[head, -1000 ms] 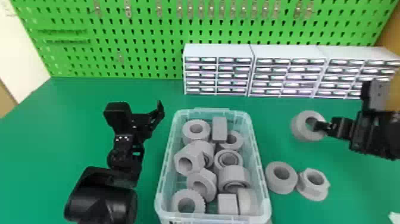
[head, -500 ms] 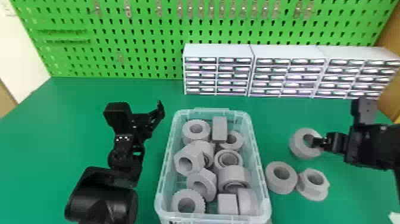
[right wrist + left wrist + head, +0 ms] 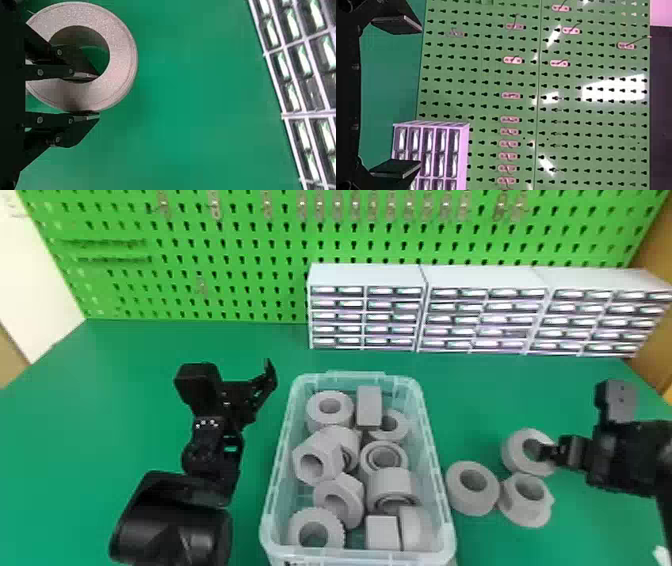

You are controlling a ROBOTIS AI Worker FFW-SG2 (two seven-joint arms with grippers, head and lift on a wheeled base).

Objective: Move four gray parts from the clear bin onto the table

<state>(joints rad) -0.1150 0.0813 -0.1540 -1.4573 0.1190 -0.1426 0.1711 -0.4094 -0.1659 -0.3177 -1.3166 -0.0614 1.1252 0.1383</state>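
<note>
While the black, two-fingered right gripper (image 3: pixel 98 95) grasps a thick gray ring (image 3: pixel 123 55) by its wall, settle it flat on the green table (image 3: pixel 475 400), opening fully before rising.

No readable text or signs.

Premises: a workshop.
Sighted: green pegboard (image 3: pixel 250 272) fitted with hooks (image 3: pixel 267 204), small-drawer cabinets (image 3: pixel 367 276) lined up before it, green table (image 3: pixel 100 415).
</note>
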